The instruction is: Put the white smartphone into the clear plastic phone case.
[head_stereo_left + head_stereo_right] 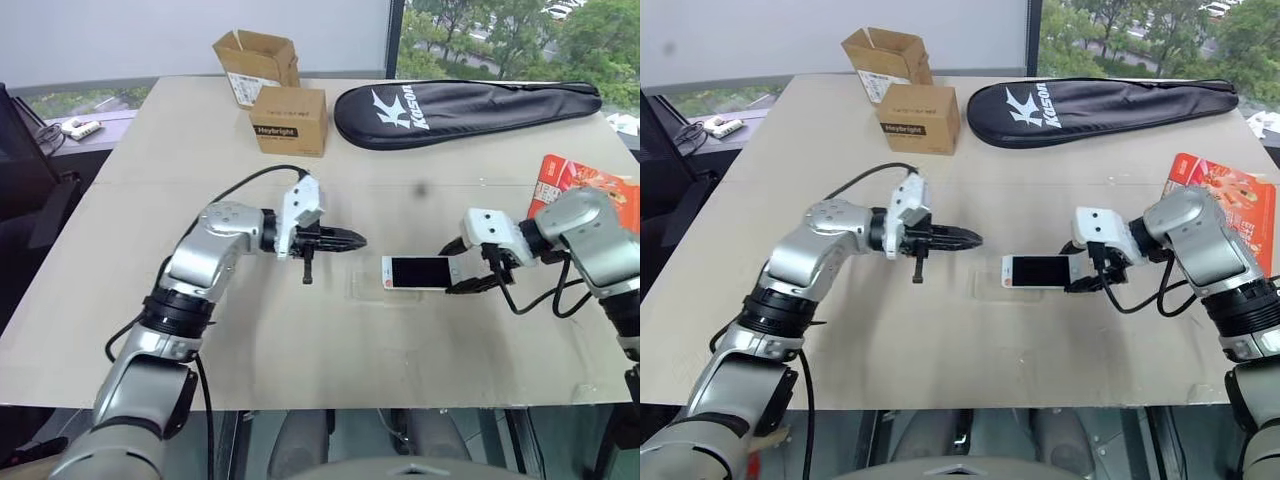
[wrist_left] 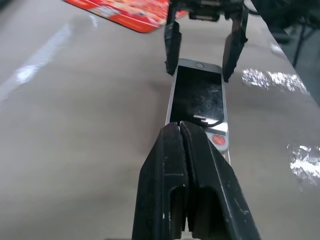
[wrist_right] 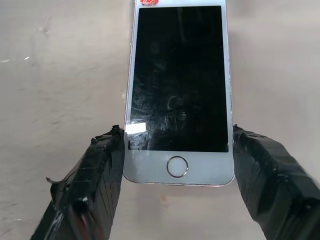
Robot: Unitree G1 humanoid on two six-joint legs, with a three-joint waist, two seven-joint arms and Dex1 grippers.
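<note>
Two black fingers of my right gripper (image 3: 175,165) clamp the white, black-screened smartphone (image 1: 420,271) by its edges, over the faint clear plastic case (image 1: 385,290); my left gripper (image 1: 352,239), clenched empty, waits alongside, probably to press.

Left pincer (image 2: 186,131) pressed shut, its two black fingers (image 2: 165,185) lying flat against each other with no gap, tips over the near end of the white smartphone (image 2: 199,97) and covering part of the dark screen. Phone stretched lengthwise away from those tips, screen up, round button at its far end. Right pincer (image 2: 200,55) at that far end, one black finger against each long edge, holding the phone between them. Beige table (image 2: 85,130) beneath, with bright glare patches. Red printed flyer (image 2: 125,10) flat on the table farther off, well apart from the phone.
</note>
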